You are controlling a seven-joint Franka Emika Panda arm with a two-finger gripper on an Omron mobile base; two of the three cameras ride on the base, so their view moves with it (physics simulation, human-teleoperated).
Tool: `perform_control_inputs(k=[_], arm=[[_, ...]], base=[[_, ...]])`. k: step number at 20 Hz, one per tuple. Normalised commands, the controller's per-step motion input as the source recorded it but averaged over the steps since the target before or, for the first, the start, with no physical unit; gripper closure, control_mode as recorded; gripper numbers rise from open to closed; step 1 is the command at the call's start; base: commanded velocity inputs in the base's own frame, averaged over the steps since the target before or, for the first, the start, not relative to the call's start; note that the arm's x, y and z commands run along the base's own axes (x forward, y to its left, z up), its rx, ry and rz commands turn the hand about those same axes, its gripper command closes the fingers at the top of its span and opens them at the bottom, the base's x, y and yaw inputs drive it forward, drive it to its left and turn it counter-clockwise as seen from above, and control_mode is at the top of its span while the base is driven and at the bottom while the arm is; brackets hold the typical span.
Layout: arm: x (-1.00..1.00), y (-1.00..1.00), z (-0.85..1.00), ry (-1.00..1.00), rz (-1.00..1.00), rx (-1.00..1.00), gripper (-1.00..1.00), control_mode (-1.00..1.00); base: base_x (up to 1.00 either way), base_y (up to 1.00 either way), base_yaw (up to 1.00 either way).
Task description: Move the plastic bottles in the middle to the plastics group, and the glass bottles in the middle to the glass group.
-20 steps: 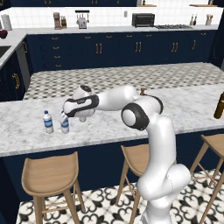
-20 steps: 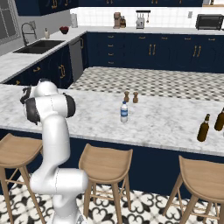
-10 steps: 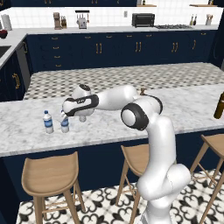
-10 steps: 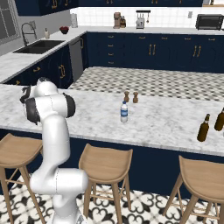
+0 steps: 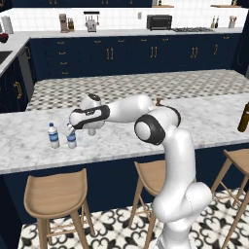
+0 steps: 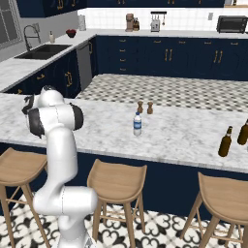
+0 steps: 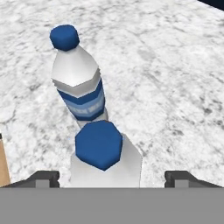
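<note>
A white marble counter (image 5: 29, 146) runs across the kitchen, three wooden stools (image 6: 116, 181) tucked beneath its near edge. Behind it lies a tiled floor and a wall of navy cabinets (image 5: 146, 53), with a sink (image 6: 41, 50) at the far left and a toaster oven (image 5: 158, 22) on the back worktop.

The arm (image 5: 124, 109) reaches left along the counter. Its gripper (image 7: 112, 177) hangs directly over a water bottle (image 5: 71, 137), fingers spread wide, one to each side of the bottle's shoulders and clear of it; the blue cap sits between them in the hand view. A second water bottle (image 5: 54, 135) stands upright just beside the first, apart from it.

In the right base view a third water bottle (image 6: 137, 124) stands alone mid-counter, upright. Just behind it are two small brown shakers (image 6: 145, 107), side by side. Two brown bottles (image 6: 224, 142) stand well to the right near the counter's end, one slightly behind the other. Whether any bottle has liquid in it cannot be told.
</note>
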Motion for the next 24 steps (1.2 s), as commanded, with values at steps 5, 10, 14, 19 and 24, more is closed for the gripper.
perform_control_inputs(k=[5,10,14,19,24], arm=[[-0.16,-0.01,0.04,-0.01,0.0,0.0,-1.0,-1.0],[-0.66,-0.13,0.21,-0.05,0.0,0.05,-1.0,-1.0],[-0.79,-0.32,0.17,-0.05,0.0,0.05,-1.0,-1.0],[-0.6,-0.76,0.07,-0.02,0.0,0.04,-1.0,-1.0],[-0.25,-0.87,0.27,0.01,0.0,0.04,-1.0,-1.0]], base=[[0.0,0.0,0.0],[0.0,0.0,0.0],[0.0,0.0,0.0],[0.0,0.0,0.0],[0.0,0.0,0.0]])
